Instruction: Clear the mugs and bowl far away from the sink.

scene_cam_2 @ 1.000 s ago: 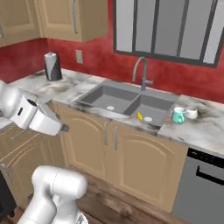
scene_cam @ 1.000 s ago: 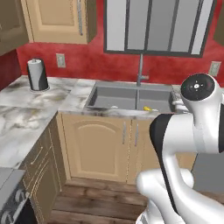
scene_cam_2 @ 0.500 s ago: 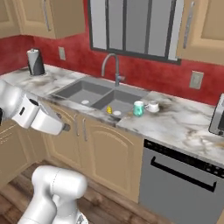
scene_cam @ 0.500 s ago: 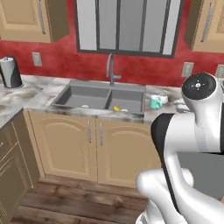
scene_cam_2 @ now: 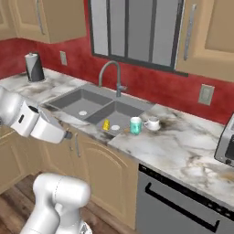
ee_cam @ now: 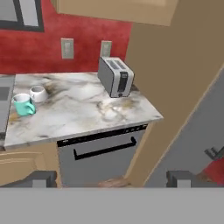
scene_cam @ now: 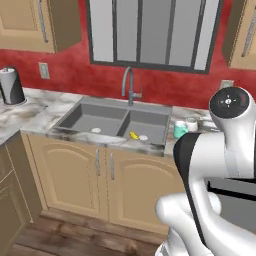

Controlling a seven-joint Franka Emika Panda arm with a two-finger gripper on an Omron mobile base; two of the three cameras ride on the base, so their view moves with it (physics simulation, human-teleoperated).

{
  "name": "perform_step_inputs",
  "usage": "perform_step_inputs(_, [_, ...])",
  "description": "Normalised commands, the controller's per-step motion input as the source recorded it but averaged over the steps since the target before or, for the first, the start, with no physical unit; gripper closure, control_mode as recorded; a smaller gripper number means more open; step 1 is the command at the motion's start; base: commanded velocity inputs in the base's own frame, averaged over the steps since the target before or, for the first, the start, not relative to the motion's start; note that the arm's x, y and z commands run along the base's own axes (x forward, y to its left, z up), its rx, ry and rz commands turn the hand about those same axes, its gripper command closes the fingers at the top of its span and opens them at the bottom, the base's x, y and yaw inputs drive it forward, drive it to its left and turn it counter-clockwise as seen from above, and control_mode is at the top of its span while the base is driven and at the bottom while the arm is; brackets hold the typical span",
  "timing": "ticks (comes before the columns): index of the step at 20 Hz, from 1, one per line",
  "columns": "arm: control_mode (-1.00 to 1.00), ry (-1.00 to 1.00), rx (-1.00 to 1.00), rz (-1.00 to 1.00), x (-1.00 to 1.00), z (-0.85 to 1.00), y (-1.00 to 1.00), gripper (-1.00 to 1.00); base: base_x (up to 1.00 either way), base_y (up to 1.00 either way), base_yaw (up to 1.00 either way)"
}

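Teal mug [scene_cam_2: 135, 125] and white mug [scene_cam_2: 152, 123] are seen empty at the sink's [scene_cam_2: 96, 106] right edge; gripper [ee_cam: 111, 179] is spread open, unladen.

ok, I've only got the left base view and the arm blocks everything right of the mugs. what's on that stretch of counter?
Observer: A silver toaster stands near the back wall at the far end of the counter, well apart from the teal mug and the white mug.
Operator: Gripper state?
Observer: In the hand view the gripper is open, tips wide apart, with nothing between them.
Operator: What's under that counter?
Observer: A dishwasher with a dark bar handle, right of the sink cabinet.
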Motion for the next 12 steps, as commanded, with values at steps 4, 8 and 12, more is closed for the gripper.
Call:
perform_step_inputs(4, [1.0,0.0,0.0,0.0,0.0,0.0,0.0,-1.0,0.95,-0.76,0.3])
perform_step_inputs(8, [1.0,0.0,0.0,0.0,0.0,0.0,0.0,-1.0,0.66,-0.97,0.24])
perform_step_inputs(12, [1.0,0.0,0.0,0.0,0.0,0.0,0.0,-1.0,0.74,-0.72,0.28])
